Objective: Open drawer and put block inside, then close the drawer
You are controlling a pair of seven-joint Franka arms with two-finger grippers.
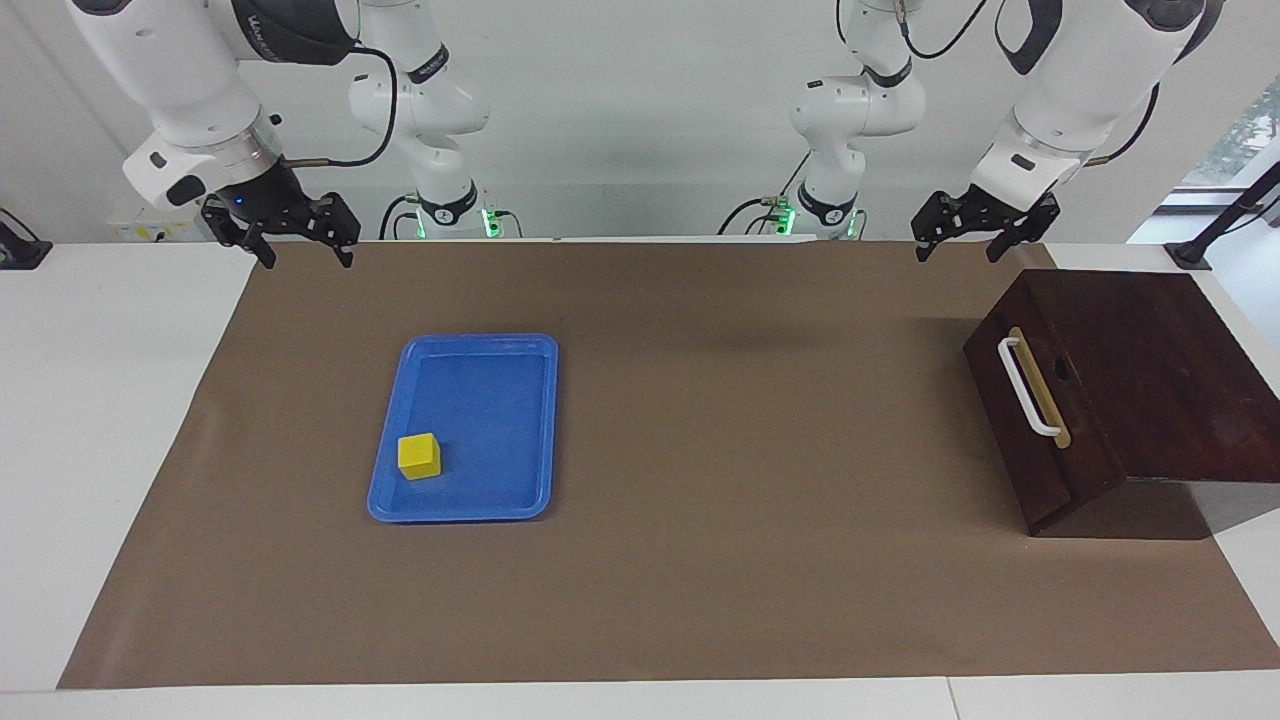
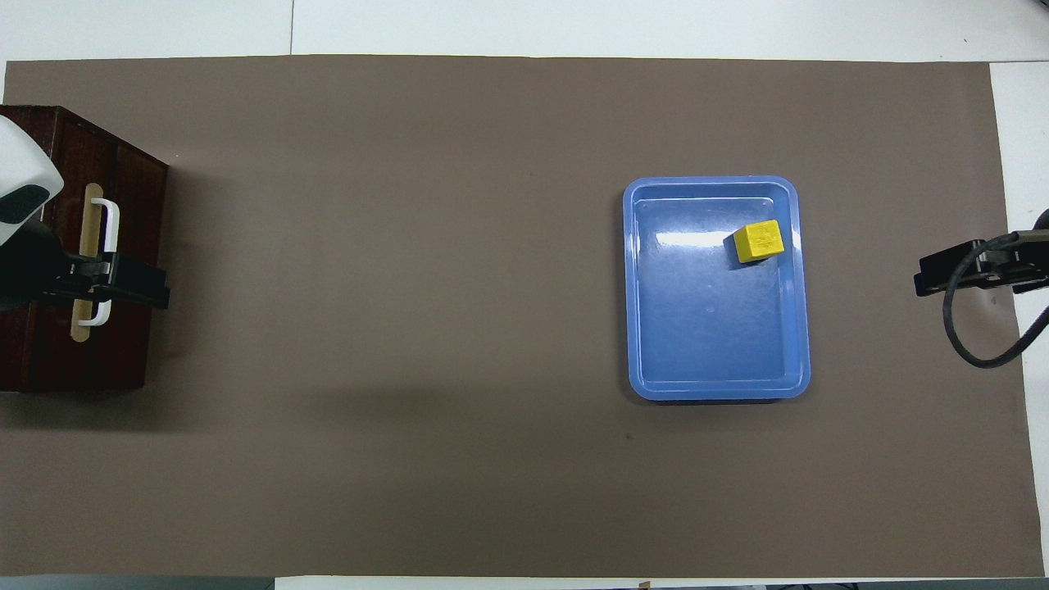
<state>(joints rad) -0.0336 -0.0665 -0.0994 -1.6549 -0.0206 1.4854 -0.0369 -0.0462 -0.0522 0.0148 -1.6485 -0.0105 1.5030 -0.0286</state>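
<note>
Below left gripper (image 1: 982, 240), fingers apart: shut dark brown wooden drawer (image 1: 1040, 420), white bar handle (image 1: 1027, 386) toward table centre; right gripper (image 1: 295, 240) parted, waiting.

The mat (image 1: 700, 560) covers the table (image 1: 90, 450). The tray (image 1: 520, 400) lies on the mat toward the right arm's end. The block (image 1: 419, 456) sits in the tray, at its 1 o'clock corner in the overhead view. The box (image 1: 1150, 370) stands at the left arm's end, its drawer (image 1: 1010, 420) facing the tray, handle (image 1: 1028, 388) at the front.
</note>
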